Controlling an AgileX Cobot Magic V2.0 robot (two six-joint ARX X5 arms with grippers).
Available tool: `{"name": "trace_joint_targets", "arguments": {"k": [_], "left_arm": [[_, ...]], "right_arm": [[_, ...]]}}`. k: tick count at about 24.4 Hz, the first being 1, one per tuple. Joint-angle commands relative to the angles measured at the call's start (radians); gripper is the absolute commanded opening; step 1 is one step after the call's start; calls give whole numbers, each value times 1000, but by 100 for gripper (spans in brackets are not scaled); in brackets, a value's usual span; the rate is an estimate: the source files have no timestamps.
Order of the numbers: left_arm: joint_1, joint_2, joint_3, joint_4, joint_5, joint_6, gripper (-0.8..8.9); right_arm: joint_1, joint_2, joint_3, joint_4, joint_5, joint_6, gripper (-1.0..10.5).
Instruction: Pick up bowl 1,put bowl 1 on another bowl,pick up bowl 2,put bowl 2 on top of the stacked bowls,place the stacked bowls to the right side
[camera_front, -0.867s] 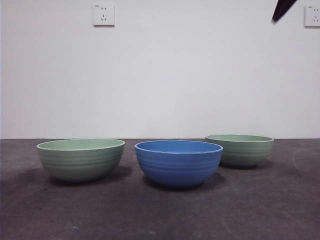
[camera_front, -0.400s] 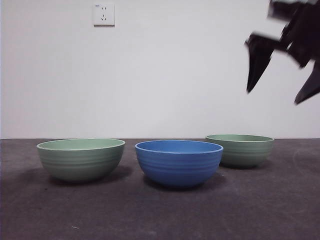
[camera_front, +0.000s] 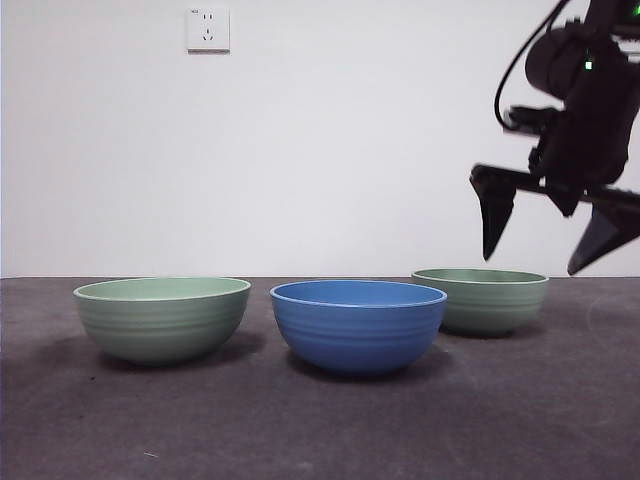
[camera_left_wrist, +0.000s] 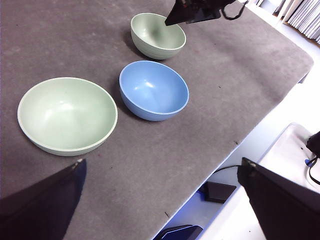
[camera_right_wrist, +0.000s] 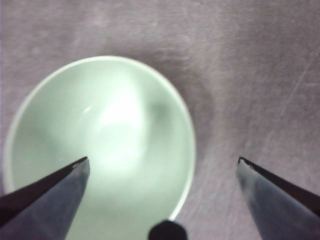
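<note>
Hovering right hand (camera_front: 545, 240) spread, above bowl 1 (camera_front: 480, 300)

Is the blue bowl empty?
Empty. The left wrist view looks into the blue bowl and shows only its bare blue inside.

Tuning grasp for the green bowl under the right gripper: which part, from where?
Pinch the rim wall of the green bowl from above: it sits upright and open. The right gripper, jaws open, hangs above its rim nearest the table's right edge.
</note>
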Motion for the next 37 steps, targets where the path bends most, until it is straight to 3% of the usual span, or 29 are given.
{"name": "trace_joint_targets", "arguments": {"k": [1, 4, 8, 12, 17, 20, 24, 28, 33, 37], "left_arm": [[-4, 0, 3, 5, 1, -3, 625], [-4, 0, 3, 5, 0, -3, 625], [-4, 0, 3, 5, -2, -3, 625], [-4, 0, 3, 5, -3, -3, 625], [-4, 0, 3, 5, -3, -2, 625], [-4, 0, 3, 5, -3, -2, 625], [-4, 0, 3, 5, -3, -2, 625], [-4, 0, 3, 5, -3, -2, 625], [-4, 0, 3, 6, -3, -2, 625], [-4, 0, 3, 6, -3, -2, 625]], "right_arm": [[-16, 38, 0, 8, 3, 9, 463], [-29, 63, 0, 14, 2, 10, 375], [-39, 69, 0, 26, 2, 9, 362], [-40, 69, 0, 32, -5, 9, 134], [-40, 69, 0, 32, -5, 9, 120], [-40, 69, 0, 31, -6, 9, 1], [-40, 69, 0, 32, -56, 10, -9], [-39, 55, 0, 28, -55, 9, -10], [-8, -95, 0, -26, -58, -23, -11], [77, -219, 0, -136, -111, -46, -11]]}}
